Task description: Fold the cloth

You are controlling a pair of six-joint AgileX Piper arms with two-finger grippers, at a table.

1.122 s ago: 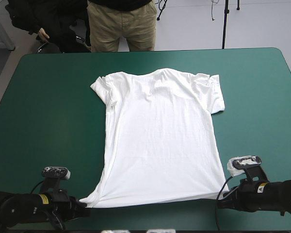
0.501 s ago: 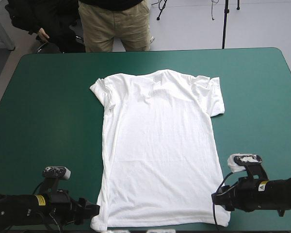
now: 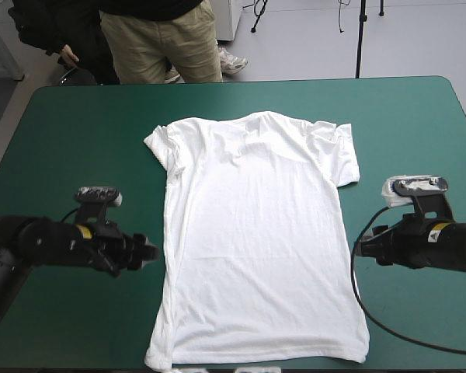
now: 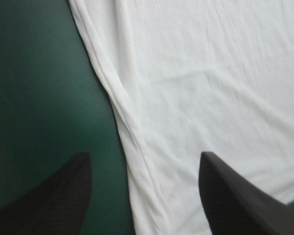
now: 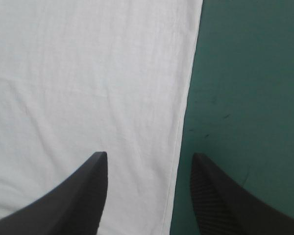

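The white T-shirt (image 3: 256, 233) lies spread flat on the teal-green cover (image 3: 78, 140), collar toward the far edge and hem close to the near edge. My left gripper (image 3: 149, 252) hovers open beside the shirt's left side edge, about halfway along the body. In the left wrist view the rolled side edge of the T-shirt (image 4: 210, 88) runs between the open fingers of that gripper (image 4: 145, 156). My right gripper (image 3: 357, 249) is open at the right side edge. In the right wrist view the T-shirt (image 5: 88, 73) lies to the left, with bare green cover to the right, and its side seam passes between that gripper's (image 5: 149, 155) fingers.
Broad bands of teal-green cover show on both sides of the shirt and beyond the collar. The hem lies almost at the table's near edge (image 3: 78, 367).
Both grippers, shut on the hem corners earlier, have opened and let go. The hem dropped flat near the front edge, and both arms moved away from that edge to the shirt's sides.
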